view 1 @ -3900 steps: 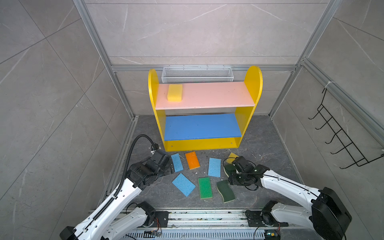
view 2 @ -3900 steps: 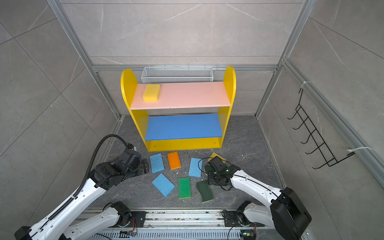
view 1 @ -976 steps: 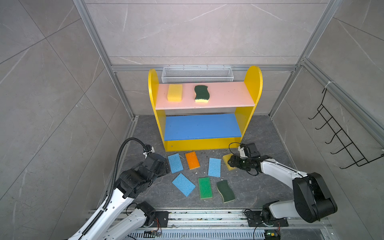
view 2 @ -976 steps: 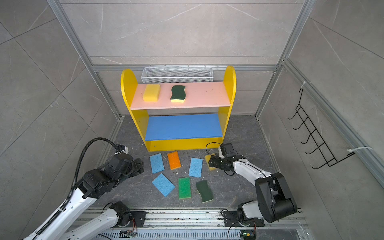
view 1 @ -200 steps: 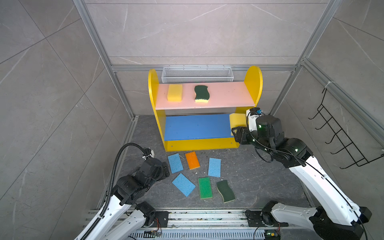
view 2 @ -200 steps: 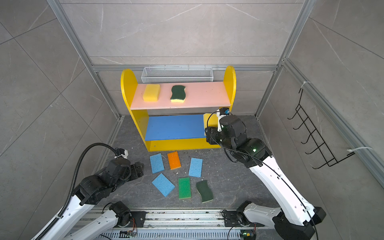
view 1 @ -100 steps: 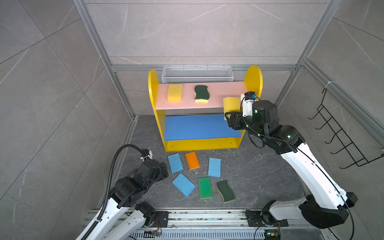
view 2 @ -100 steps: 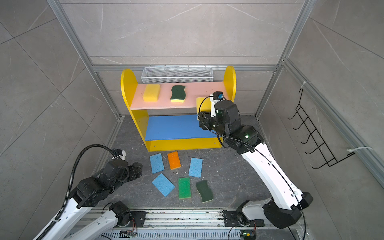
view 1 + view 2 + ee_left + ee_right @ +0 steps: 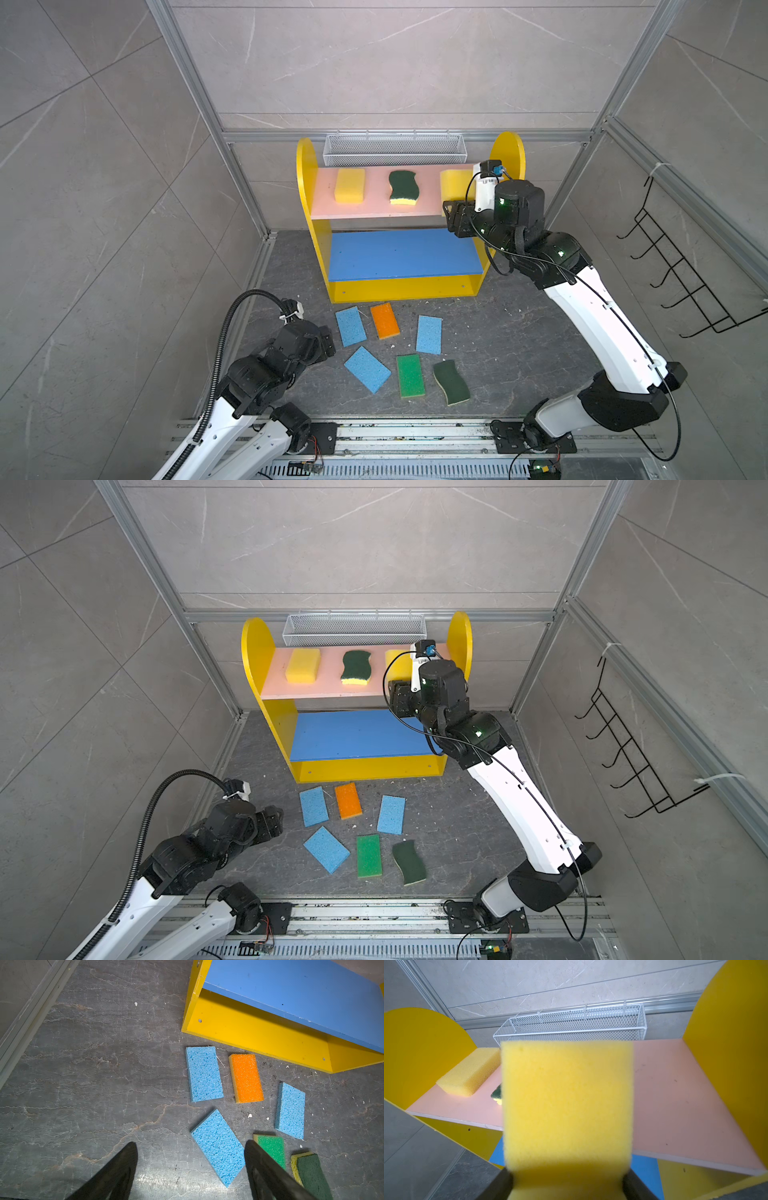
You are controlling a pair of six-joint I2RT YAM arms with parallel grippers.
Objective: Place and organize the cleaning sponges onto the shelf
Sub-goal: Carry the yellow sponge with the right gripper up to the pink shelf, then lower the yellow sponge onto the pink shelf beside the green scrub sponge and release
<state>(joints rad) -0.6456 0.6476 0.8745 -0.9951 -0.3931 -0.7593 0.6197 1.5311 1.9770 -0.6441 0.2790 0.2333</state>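
Observation:
My right gripper (image 9: 452,204) is shut on a thick yellow sponge (image 9: 566,1105), held at the right end of the shelf's (image 9: 305,178) pink upper board (image 9: 675,1105). Whether the sponge touches the board I cannot tell. Another yellow sponge (image 9: 350,185) and a wavy dark green scourer (image 9: 402,187) lie on that board. On the floor before the shelf lie three light blue sponges (image 9: 350,326) (image 9: 429,334) (image 9: 367,369), an orange one (image 9: 385,320), a bright green one (image 9: 410,375) and a second scourer (image 9: 451,382). My left gripper (image 9: 190,1147) hangs open and empty, left of them.
A white wire mesh basket (image 9: 394,149) hangs on the back wall just behind the shelf top. A black wire hook rack (image 9: 681,266) sticks out from the right wall. Aluminium posts stand at the corners, and a rail (image 9: 415,432) runs along the front.
My right gripper has lifted the yellow sponge from the floor up to the pink board's right end. The left arm has drawn back slightly.

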